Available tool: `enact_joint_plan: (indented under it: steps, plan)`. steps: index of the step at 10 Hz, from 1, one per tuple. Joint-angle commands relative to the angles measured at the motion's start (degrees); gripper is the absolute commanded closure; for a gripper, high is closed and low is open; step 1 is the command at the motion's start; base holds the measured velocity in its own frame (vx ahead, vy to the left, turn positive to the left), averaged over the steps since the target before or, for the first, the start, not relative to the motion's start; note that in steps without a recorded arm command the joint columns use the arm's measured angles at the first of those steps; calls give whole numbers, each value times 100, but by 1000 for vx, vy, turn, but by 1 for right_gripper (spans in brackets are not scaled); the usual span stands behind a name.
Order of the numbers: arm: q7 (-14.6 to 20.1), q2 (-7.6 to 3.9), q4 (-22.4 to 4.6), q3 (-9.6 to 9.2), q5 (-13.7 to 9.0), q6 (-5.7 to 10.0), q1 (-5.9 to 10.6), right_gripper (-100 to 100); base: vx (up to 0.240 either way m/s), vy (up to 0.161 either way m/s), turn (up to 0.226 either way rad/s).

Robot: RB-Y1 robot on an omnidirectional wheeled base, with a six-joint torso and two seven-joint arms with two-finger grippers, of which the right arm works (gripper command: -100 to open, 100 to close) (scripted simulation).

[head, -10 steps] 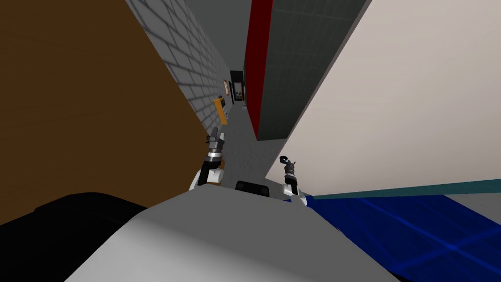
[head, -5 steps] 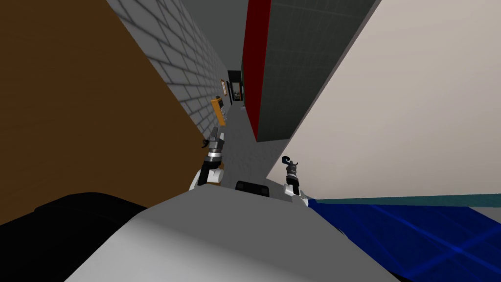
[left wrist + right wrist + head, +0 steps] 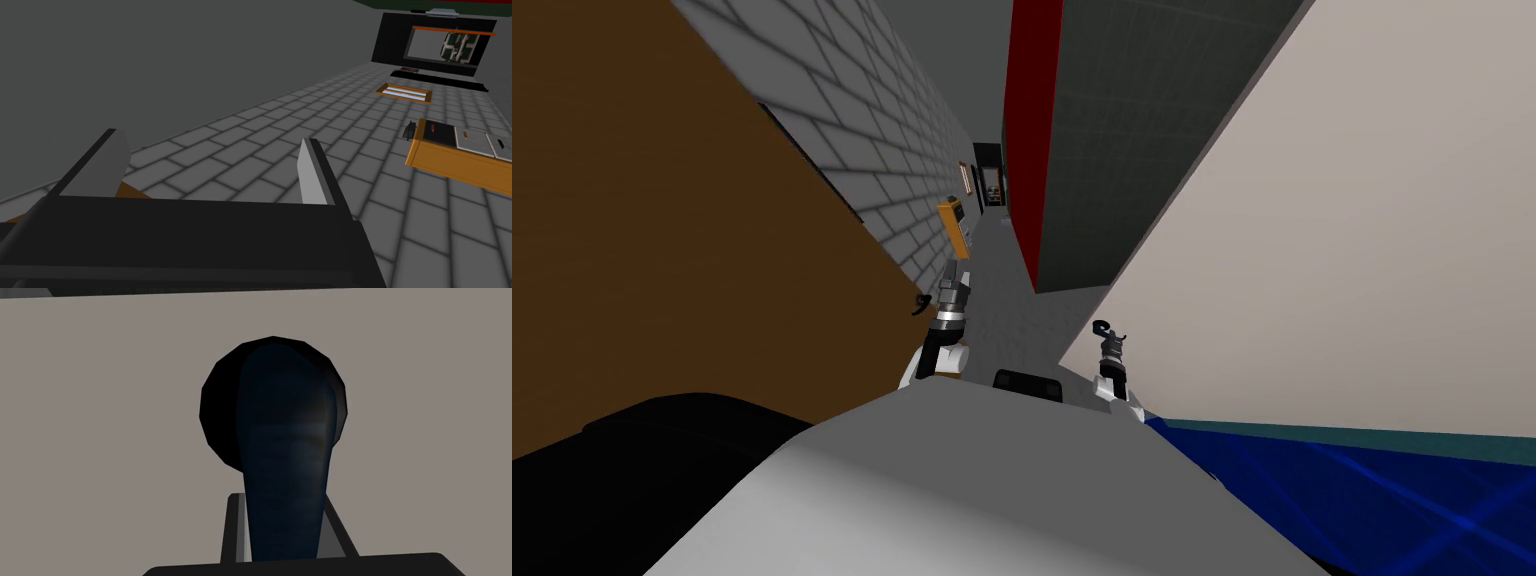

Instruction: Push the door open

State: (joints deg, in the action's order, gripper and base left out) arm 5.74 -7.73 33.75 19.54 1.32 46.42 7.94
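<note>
The right gripper (image 3: 283, 508) clamps the dark handle (image 3: 287, 428) of the beige door (image 3: 100, 413) on the robot's right. The left gripper (image 3: 210, 165) hangs wide. A good push is slow and follows the door's arc.

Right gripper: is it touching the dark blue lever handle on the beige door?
Touching. The right wrist view shows the right gripper shut on the dark blue lever handle, both fingers pressed against its sides.

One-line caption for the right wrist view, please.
Close-up: right end effector shut on the dark blue door handle against the beige door.
</note>
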Motion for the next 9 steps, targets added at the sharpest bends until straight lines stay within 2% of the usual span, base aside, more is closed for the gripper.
enact_joint_plan:
  steps: [1,6,7,9]
  plan:
    - [-42,-11,46,99,-58,-14,-32,100,212,69,-59]
    - [-153,-31,30,351,-206,-19,-47,100,185,47,-51]
    - [-139,-27,66,331,-190,-53,-108,100,82,10,-31]
    - [-178,-53,62,444,-252,-43,-112,100,114,-7,-33]
